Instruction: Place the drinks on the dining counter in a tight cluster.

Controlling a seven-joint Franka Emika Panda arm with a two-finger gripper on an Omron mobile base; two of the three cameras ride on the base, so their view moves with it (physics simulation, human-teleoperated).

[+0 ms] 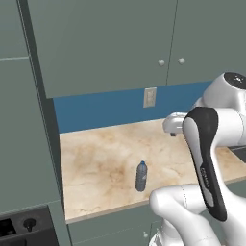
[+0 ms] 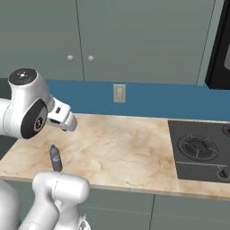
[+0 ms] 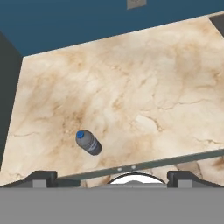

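Observation:
A small slim greyish water bottle (image 1: 141, 176) with a blue cap stands upright near the front edge of a beige marble wall counter (image 1: 101, 153). The bottle (image 2: 55, 158) is just behind my arm's white lower link in the right base view. My gripper (image 2: 66, 126) hovers above the counter, higher than the bottle and a little behind it. In the hand view the bottle (image 3: 89, 142) sits left of centre, well beyond the gripper (image 3: 113, 177), whose fingers stand wide apart and open with nothing between them. The dining counter is out of view.
Grey upper cabinets (image 1: 110, 43) hang low over the counter, above a blue backsplash with a wall outlet (image 2: 119, 93). A tall cabinet (image 1: 24, 134) closes the left end. A black cooktop (image 2: 197, 150) lies at the right, with a dark appliance (image 2: 222, 49) above it.

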